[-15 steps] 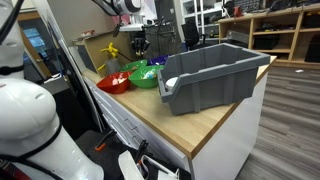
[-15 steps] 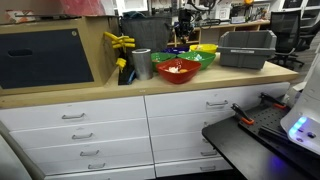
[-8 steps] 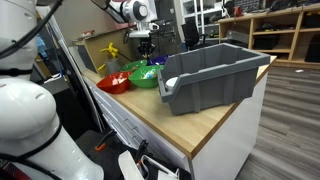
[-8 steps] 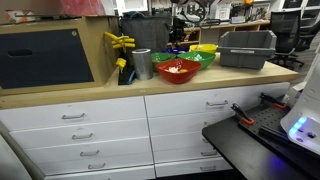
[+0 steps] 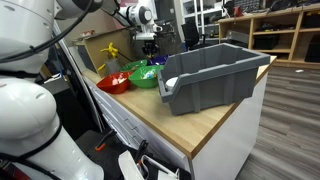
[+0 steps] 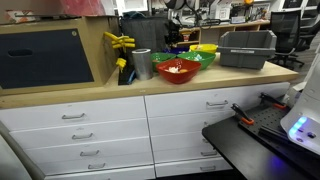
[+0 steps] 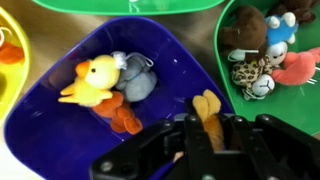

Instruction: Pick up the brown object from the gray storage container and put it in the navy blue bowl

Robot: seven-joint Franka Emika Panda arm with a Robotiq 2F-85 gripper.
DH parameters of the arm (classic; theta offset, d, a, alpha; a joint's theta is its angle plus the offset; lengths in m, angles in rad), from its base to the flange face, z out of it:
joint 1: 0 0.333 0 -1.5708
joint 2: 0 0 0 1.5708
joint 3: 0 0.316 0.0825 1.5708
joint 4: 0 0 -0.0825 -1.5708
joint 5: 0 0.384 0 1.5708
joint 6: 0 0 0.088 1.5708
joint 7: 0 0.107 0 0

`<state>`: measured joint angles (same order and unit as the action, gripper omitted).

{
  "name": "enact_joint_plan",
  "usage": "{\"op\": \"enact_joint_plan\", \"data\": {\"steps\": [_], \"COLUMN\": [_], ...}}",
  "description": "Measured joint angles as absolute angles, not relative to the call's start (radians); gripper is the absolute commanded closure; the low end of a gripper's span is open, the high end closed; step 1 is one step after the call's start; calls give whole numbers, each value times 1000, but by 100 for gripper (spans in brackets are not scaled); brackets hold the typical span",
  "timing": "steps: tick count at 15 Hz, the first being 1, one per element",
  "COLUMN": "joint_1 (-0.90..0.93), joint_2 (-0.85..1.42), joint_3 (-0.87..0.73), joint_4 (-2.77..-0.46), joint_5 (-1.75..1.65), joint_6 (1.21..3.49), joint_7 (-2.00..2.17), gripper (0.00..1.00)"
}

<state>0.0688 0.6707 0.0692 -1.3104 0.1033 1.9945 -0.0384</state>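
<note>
In the wrist view my gripper (image 7: pixel 207 128) is shut on the brown object (image 7: pixel 206 106), a small tan soft piece held between the fingers. It hangs over the right part of the navy blue bowl (image 7: pixel 172 52), which holds a yellow duck toy (image 7: pixel 90 82), a gray toy (image 7: pixel 135 80) and an orange toy (image 7: pixel 122 118). In both exterior views the gripper (image 5: pixel 150 50) (image 6: pixel 176 40) hovers over the cluster of bowls. The navy blue bowl (image 5: pixel 158 62) sits beside the yellow bowl.
A green bowl (image 7: pixel 302 115) with several small toys lies right of the navy bowl, and a yellow bowl (image 7: pixel 6 50) lies left. The exterior views show a red bowl (image 5: pixel 113 83) (image 6: pixel 178 70), a green bowl (image 5: pixel 143 78) and a metal cup (image 6: pixel 142 64) on the wooden counter (image 5: pixel 190 125).
The arm has shifted a little sideways and downward over the bowls with the gripper still shut. Nothing else has moved.
</note>
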Motion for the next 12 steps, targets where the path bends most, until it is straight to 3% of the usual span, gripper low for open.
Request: {"op": "enact_joint_plan", "data": {"steps": [2, 10, 12], "joint_1": [69, 67, 63], "joint_2": [693, 660, 622], "joint_3": [69, 69, 69], "joint_4": [-1278, -1267, -1276], "joint_5": [103, 98, 98], "joint_6": [1995, 1981, 1966], "joint_7": [-38, -39, -39], "gripper": [62, 3, 0]}}
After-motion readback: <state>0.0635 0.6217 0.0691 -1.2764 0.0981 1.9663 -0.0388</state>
